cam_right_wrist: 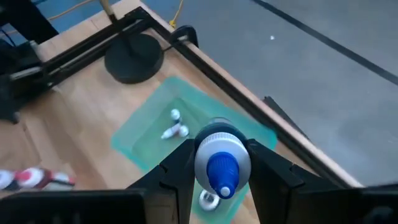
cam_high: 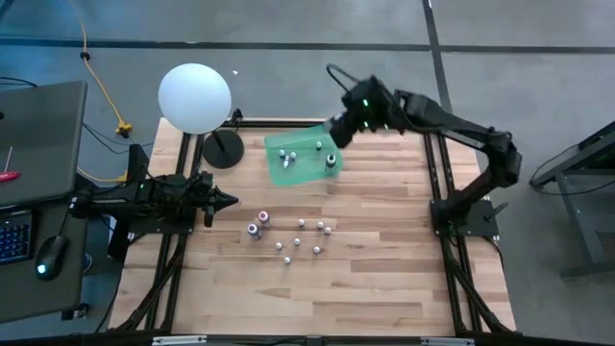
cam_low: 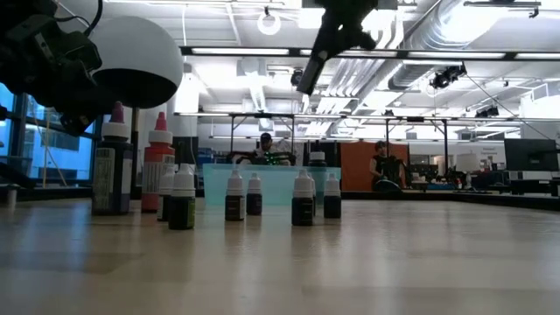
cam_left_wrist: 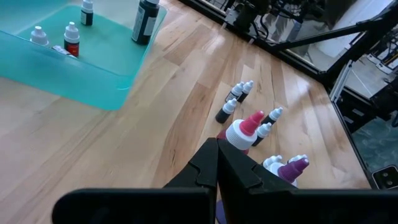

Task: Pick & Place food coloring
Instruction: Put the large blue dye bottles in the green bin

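right now the right end effector (cam_right_wrist: 222, 163) is up in the air over the far side of the worktop (cam_high: 384, 288), and its two fingers are squeezed on a little bottle with a blue tip (cam_right_wrist: 222, 165). just under it sits the green tray (cam_high: 288, 173), which already has a few small bottles in it, one dark bottle (cam_high: 332, 161) standing by the edge and at least one lying down. so this looks like the drop-off step: the bottle is carried and now needs to go into the tray. the next move should be to go down slowly over a bare bit of the tray, not on top of the bottles there, and then let go. more food coloring bottles (cam_high: 300, 237) wait in a loose bunch on the wood nearer the middle, with a red-capped one and a purple one (cam_left_wrist: 296, 169) close together. the left end effector (cam_high: 223, 201) rests low at the left side with its fingers together, pointing at that bunch. a big white ball lamp (cam_high: 195, 96) stands at the back corner.
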`<state>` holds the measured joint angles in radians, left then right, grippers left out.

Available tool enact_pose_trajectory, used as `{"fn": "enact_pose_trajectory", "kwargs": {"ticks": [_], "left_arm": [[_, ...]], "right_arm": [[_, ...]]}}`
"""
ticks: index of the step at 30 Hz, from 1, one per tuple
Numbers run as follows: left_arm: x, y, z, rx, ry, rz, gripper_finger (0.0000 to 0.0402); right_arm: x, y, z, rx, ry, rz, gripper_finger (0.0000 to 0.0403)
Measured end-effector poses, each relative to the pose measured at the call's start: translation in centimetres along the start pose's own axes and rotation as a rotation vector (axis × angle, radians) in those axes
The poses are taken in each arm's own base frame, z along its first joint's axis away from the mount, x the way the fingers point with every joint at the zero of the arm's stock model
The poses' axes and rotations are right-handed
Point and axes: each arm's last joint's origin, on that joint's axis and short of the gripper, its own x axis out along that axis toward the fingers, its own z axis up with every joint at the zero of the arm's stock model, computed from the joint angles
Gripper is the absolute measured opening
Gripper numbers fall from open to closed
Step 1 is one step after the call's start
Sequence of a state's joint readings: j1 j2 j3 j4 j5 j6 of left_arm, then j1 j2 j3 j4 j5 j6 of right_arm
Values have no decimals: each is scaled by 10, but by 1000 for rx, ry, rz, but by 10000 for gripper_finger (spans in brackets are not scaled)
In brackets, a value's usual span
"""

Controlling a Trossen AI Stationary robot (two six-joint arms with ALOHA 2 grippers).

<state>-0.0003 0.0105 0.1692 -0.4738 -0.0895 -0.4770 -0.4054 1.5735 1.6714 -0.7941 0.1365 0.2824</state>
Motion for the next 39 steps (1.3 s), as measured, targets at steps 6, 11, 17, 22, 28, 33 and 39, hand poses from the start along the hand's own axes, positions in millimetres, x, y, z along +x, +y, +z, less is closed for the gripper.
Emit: {"fn": "enact_pose_trajectory", "kwargs": {"ticks": [6, 11, 17, 22, 28, 33, 39], "left_arm": [[0, 0, 0, 0, 0, 0, 0], [0, 0, 0, 0, 0, 0, 0], [0, 0, 0, 0, 0, 0, 0], [0, 0, 0, 0, 0, 0, 0], [0, 0, 0, 0, 0, 0, 0], [0, 0, 0, 0, 0, 0, 0], [0, 0, 0, 0, 0, 0, 0]], "right_arm": [[44, -15, 32, -40, 22, 25, 117], [75, -22, 56, -91, 82, -38, 117], [117, -39, 62, -59, 191, -110, 117], [145, -49, 37, 34, 316, -131, 117], [167, -53, 7, 58, 441, -165, 117], [177, -54, -5, 75, 463, -170, 117], [192, -56, -19, 90, 457, -161, 117]]}}
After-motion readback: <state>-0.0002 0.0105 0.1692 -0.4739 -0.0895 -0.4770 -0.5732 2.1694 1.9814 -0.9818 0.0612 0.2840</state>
